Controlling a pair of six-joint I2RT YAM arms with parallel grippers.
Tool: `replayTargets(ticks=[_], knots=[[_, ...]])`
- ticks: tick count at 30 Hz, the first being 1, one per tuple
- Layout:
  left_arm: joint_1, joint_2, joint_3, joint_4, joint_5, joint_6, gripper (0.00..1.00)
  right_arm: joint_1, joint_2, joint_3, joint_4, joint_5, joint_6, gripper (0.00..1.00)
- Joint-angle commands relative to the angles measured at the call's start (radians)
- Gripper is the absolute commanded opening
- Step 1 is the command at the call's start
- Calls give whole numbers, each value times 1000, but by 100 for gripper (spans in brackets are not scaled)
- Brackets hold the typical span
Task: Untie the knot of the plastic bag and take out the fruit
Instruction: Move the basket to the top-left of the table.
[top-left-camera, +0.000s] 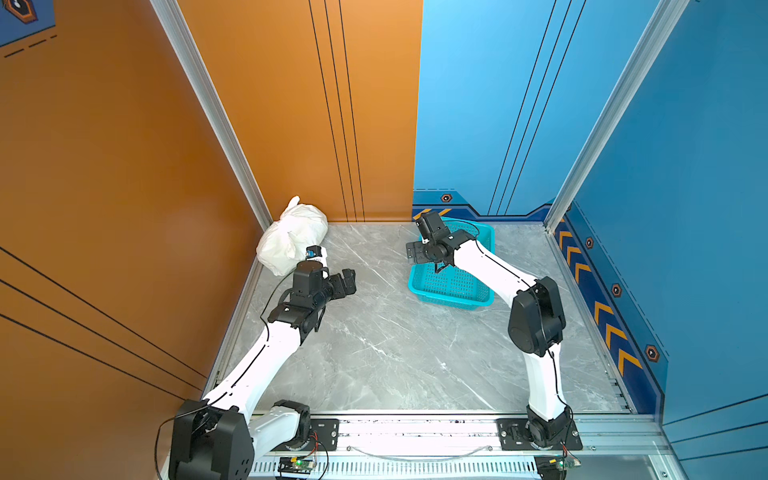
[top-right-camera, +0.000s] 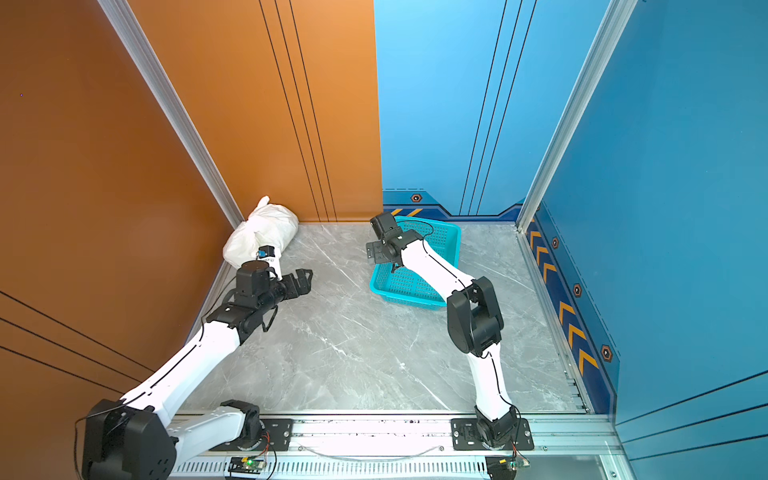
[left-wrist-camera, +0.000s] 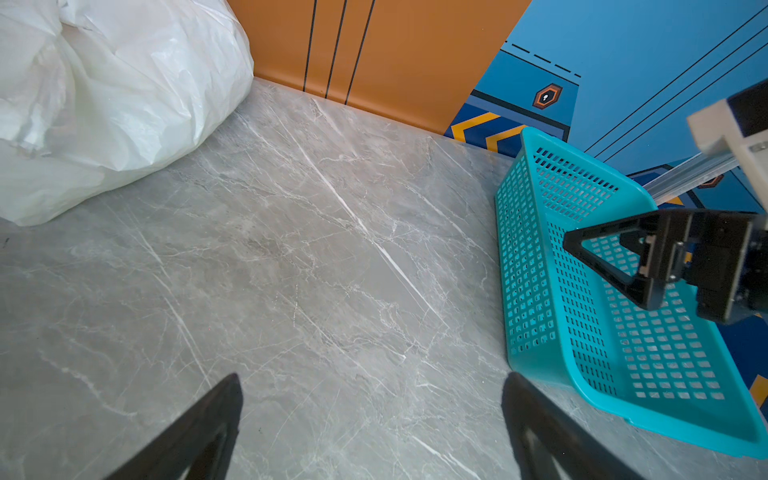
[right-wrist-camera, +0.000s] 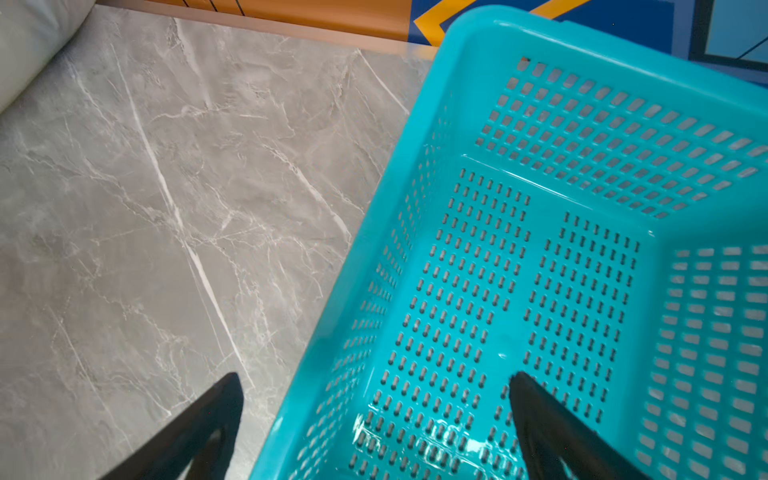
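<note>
Open grey veined marble tabletop (top-left-camera: 395, 353) lies between the crinkly thin white plastic bag (top-left-camera: 291, 237), pointed knot (top-left-camera: 294, 202) on top, in the far left corner near the left gripper (top-left-camera: 348, 281), spread and empty, and the right gripper (right-wrist-camera: 374, 415), also spread and empty, above the rim of the perforated teal plastic basket (top-left-camera: 453, 297).

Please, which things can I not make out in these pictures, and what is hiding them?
- The fruit: seen in no view; the white plastic bag covers it.
- The knot: too small in both top views to show how it is tied; the left wrist view's edge cuts the bag.
- The basket: the right arm covers part of its floor in both top views.
</note>
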Motion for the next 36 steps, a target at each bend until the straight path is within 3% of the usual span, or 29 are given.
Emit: replayTargets(ticks=[1,5,8,16,24,29,36], knots=[[-7,-8,-4,-27,18,-2,98,4,82,83,-92,26,28,100],[-7,-5,-7,-27,16,-3,98,-3,151,142,-138,62,46,88],[-7,4,-12,-27,14,-6,98,-9,158,143,-148,95,49,73],[-6,19,-11,-16,21,-17,98,-25,93,82,-171,132,12,37],[-6,50,-9,5,34,-30,98,-87,49,25,-219,133,-47,7],[-9,63,-5,13,43,-37,98,-161,37,9,-243,144,-104,1],[-8,78,8,2,50,-34,98,-302,80,19,-243,143,-191,0]])
